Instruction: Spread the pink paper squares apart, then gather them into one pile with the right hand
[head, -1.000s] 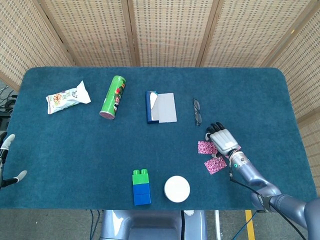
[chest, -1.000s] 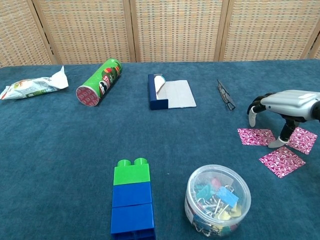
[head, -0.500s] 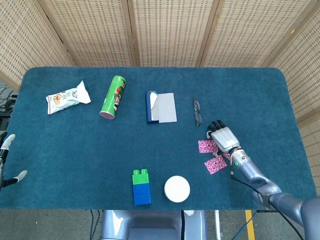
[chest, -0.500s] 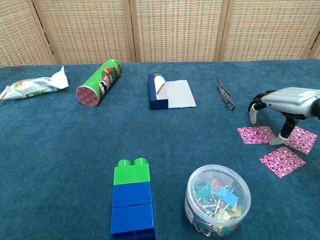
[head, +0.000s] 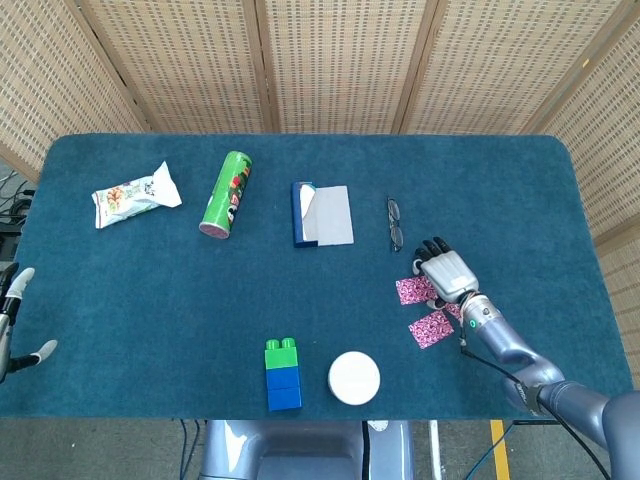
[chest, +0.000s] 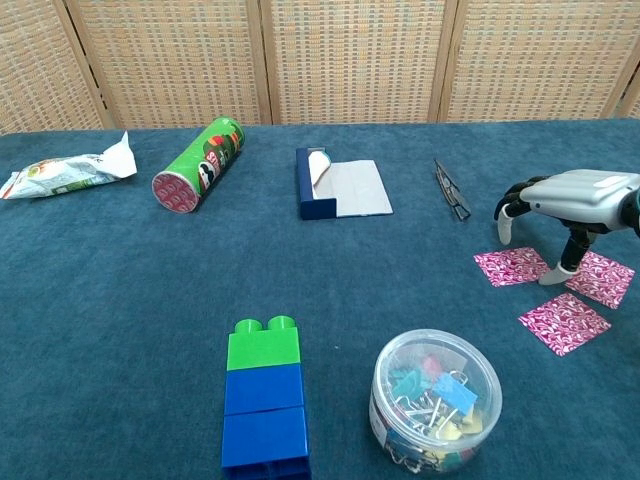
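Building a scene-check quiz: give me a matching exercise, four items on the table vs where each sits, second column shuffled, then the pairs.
Things:
1. snack bag
2. glasses
3. block stack
4. right hand

Places:
A. near edge, left of the clip tub
B. over the pink paper squares
C. far left, beyond the green can
D. right of the notebook

Pairs: 1-C, 2-D, 3-A, 4-B
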